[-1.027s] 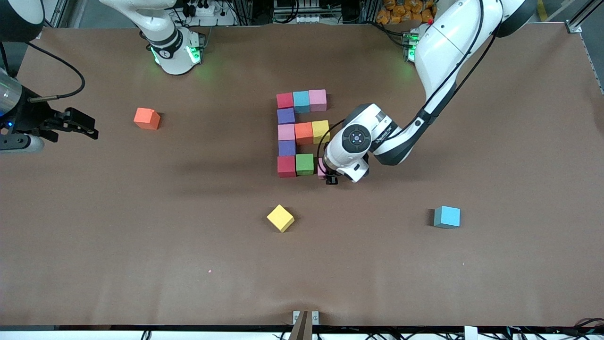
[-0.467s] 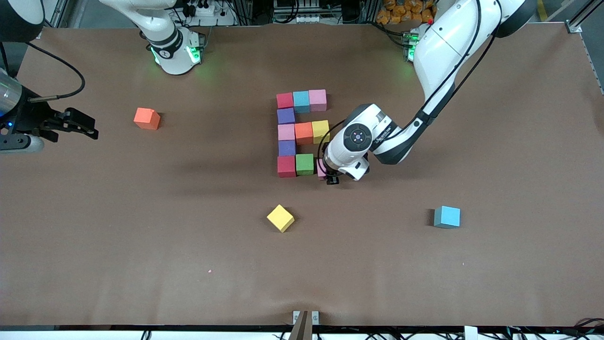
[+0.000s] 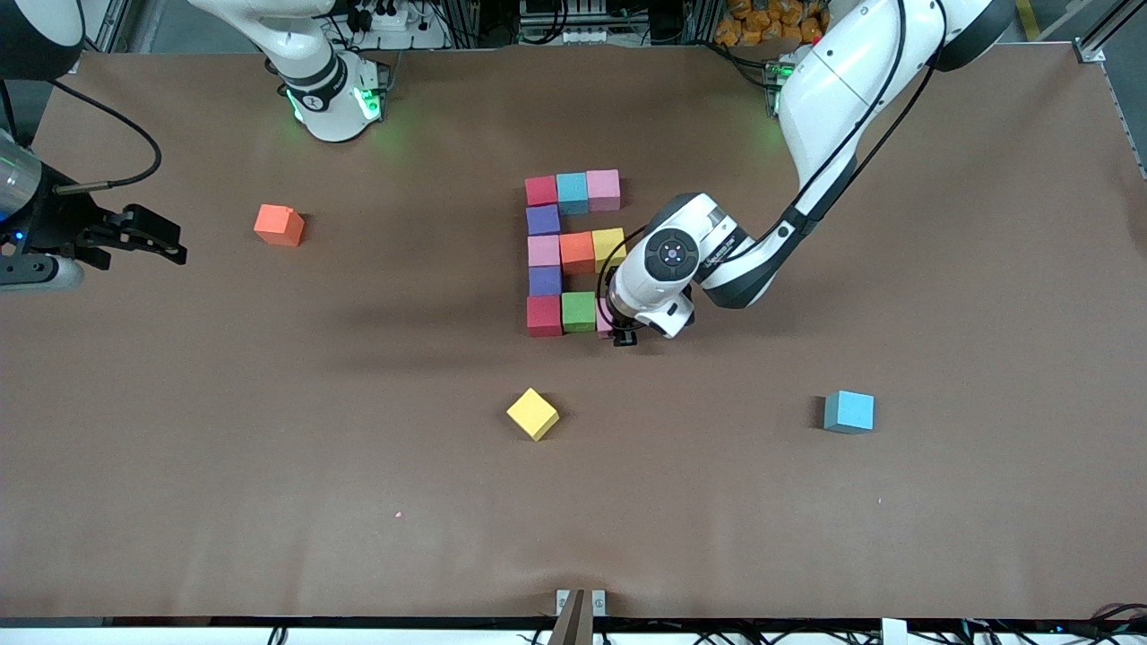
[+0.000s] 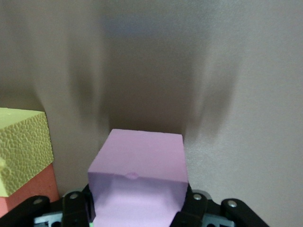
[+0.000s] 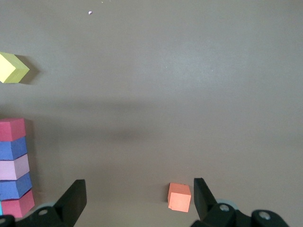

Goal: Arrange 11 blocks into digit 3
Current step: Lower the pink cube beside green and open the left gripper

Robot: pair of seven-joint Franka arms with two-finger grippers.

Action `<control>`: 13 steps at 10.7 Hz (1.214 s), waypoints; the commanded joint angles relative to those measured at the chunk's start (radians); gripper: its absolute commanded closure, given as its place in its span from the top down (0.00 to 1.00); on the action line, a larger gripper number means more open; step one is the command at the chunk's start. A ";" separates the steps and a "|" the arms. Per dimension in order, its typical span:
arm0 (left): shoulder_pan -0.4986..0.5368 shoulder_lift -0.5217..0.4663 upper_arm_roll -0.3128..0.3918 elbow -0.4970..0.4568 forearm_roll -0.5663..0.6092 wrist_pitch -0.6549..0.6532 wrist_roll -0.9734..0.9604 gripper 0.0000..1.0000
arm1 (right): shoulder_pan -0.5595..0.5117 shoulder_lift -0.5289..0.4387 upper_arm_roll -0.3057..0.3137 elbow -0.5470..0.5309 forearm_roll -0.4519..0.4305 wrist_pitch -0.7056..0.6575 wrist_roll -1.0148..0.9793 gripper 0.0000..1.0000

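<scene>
Left end effector clamped on a pink block, low beside the green block of the digit 3, at the spot toward the left arm's end of the bench. Gripped by two opposite side faces, top face clear in the left wrist view. Probably light, slightly squashy matte foam: no slip likely, mild squeeze enough, corners prone to catching on the green block if pushed in askew. Right end effector waiting with fingers wide apart, holding nothing, well away from the digit 3 toward the right arm's end. Loose orange block, yellow block and teal block lying apart from the digit 3.
</scene>
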 commanded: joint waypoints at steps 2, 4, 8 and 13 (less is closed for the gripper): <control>-0.017 0.007 0.004 -0.003 0.072 0.019 -0.024 0.82 | -0.012 -0.006 0.009 -0.003 -0.006 0.002 0.005 1.00; -0.022 0.001 0.004 -0.001 0.109 0.017 -0.013 1.00 | -0.012 -0.006 0.008 -0.003 -0.006 0.000 0.005 1.00; -0.014 -0.096 -0.007 -0.001 0.112 -0.015 0.004 1.00 | -0.014 -0.004 0.009 -0.003 -0.006 0.003 0.005 1.00; 0.096 -0.231 -0.071 0.054 0.096 -0.156 0.291 1.00 | -0.014 -0.004 0.009 -0.005 -0.006 0.003 0.005 1.00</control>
